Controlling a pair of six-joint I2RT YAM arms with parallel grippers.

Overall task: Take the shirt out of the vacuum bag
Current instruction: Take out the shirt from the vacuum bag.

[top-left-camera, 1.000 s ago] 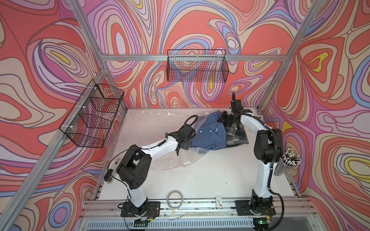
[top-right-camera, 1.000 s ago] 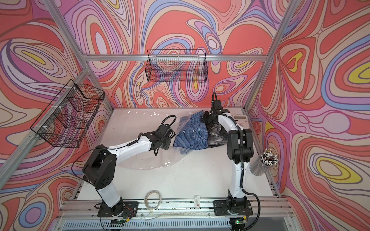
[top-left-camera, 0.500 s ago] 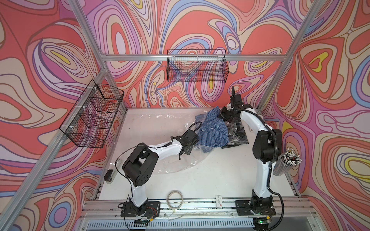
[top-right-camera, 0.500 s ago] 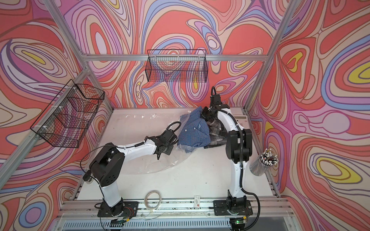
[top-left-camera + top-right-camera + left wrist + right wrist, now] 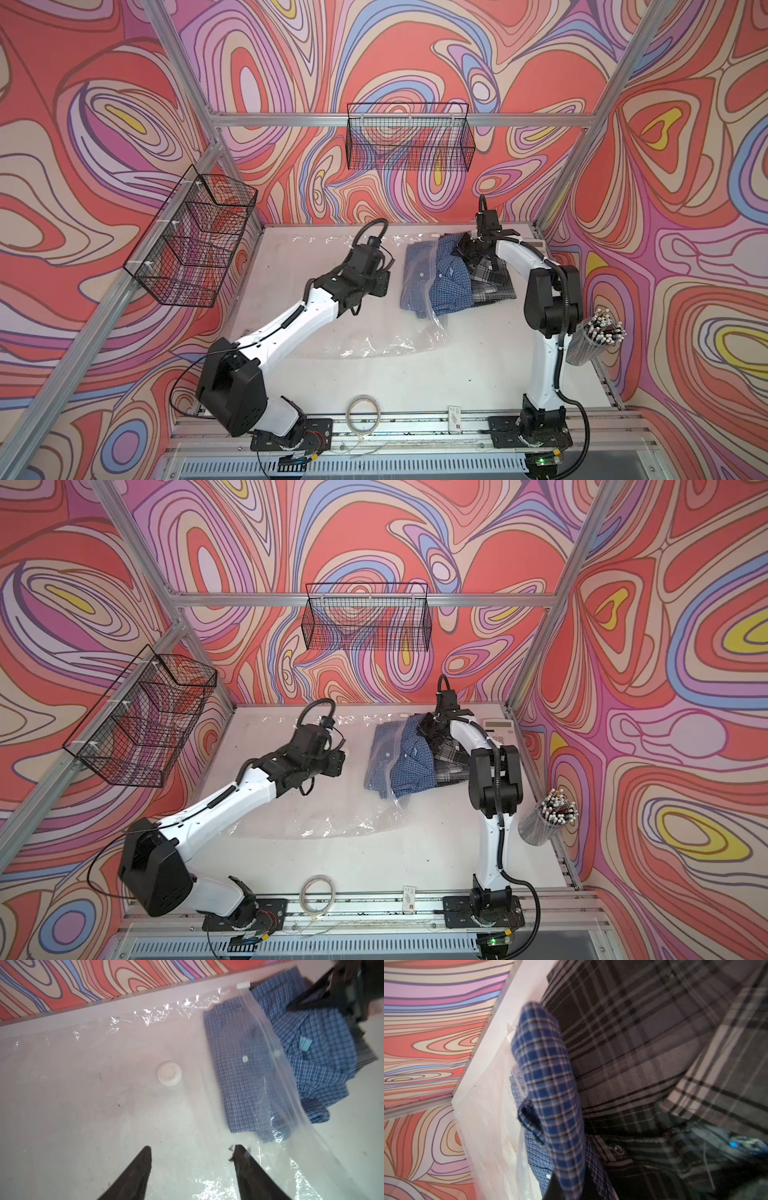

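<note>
Clerk: Moved since the last count: left pincer [image 5: 193,1149], clenched at the bag's mouth a second ago, now stands released, jaws apart, its arm lifted clear.

Checker: Holding anything?

Clerk: Nothing. It hangs over the vacuum bag [image 5: 332,332], near the middle of the worktop [image 5: 415,382].

Checker: Item one, the bag?

Clerk: Clear plastic, crinkled, lying flat across the middle and left of the worktop. Round white valve [image 5: 169,1073] on its face. Zip-seal edge [image 5: 268,1043] on the right side, white slider clip [image 5: 243,985] at its far end.

Checker: Item two, the shirt?

Clerk: Blue checked shirt [image 5: 436,278], far right of centre, half out. Its left part lies under the plastic; its right part lies past the zip-seal edge.

Checker: Right pincer?

Clerk: Right pincer [image 5: 469,249] is clenched on a raised fold of the blue checked shirt at its far right corner; the right wrist view shows the fold running up into it.

Checker: Other stock?

Clerk: Grey plaid shirt [image 5: 492,278], touching the blue one on its right, outside the bag. Tape roll [image 5: 363,409] and a small card [image 5: 454,417] at the near edge. Cup of pens [image 5: 594,336] at the right edge. Calculator [image 5: 498,727] in the far right corner. Two wire baskets: one on the far wall [image 5: 409,141], one on the left wall [image 5: 195,241].
</note>
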